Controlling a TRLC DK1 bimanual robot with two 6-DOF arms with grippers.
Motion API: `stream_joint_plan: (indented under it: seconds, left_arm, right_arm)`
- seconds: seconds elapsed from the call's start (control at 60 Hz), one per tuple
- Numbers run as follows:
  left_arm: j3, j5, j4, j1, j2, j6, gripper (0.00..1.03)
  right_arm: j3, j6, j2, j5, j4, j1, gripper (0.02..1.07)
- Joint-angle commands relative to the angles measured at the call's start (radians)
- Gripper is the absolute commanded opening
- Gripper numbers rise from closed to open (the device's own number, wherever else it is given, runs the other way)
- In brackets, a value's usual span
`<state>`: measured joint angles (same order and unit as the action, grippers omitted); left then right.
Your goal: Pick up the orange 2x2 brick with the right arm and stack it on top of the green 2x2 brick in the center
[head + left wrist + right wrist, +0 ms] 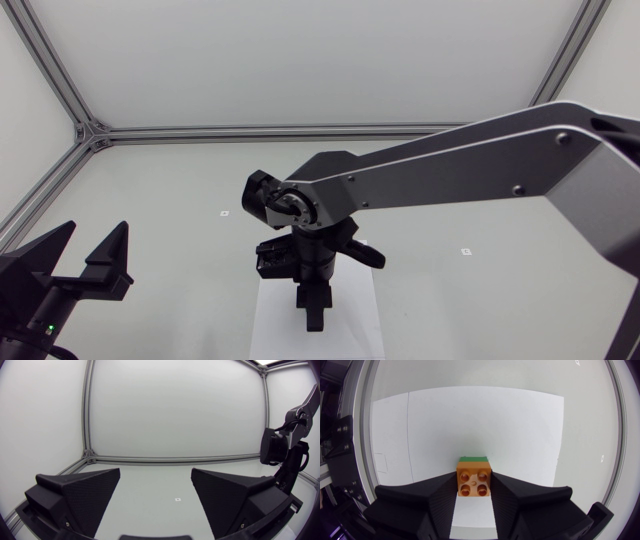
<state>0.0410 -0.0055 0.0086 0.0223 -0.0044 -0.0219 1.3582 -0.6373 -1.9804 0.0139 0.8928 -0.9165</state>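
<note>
Our right gripper [313,318] stands over the sheet [270,325], near its middle. The held brick [474,481] sits between its fingers, which touch it from both sides. The second brick [473,458] lies on the sheet, just past the held brick and lower. Our left gripper [96,235] sits well left of the sheet, fingers apart.
</note>
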Motion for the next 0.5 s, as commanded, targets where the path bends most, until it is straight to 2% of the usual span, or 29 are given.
stream_joint_plan:
  seconds: [0.0,0.117,0.483]
  left_arm:
    - [-0.041,0.004,-0.013,-0.004,-0.008,0.013,0.99]
    - [-0.041,0.004,-0.015,-0.004,-0.008,0.013,0.99]
    - [-0.041,0.004,-0.015,-0.004,-0.008,0.013,0.99]
  right_arm:
    - [-0.06,-0.019,-0.043,-0.014,0.015,0.005,0.18]
    - [-0.059,-0.016,-0.043,-0.019,0.015,0.004,0.22]
    - [-0.047,-0.007,-0.043,-0.017,0.015,0.005,0.22]
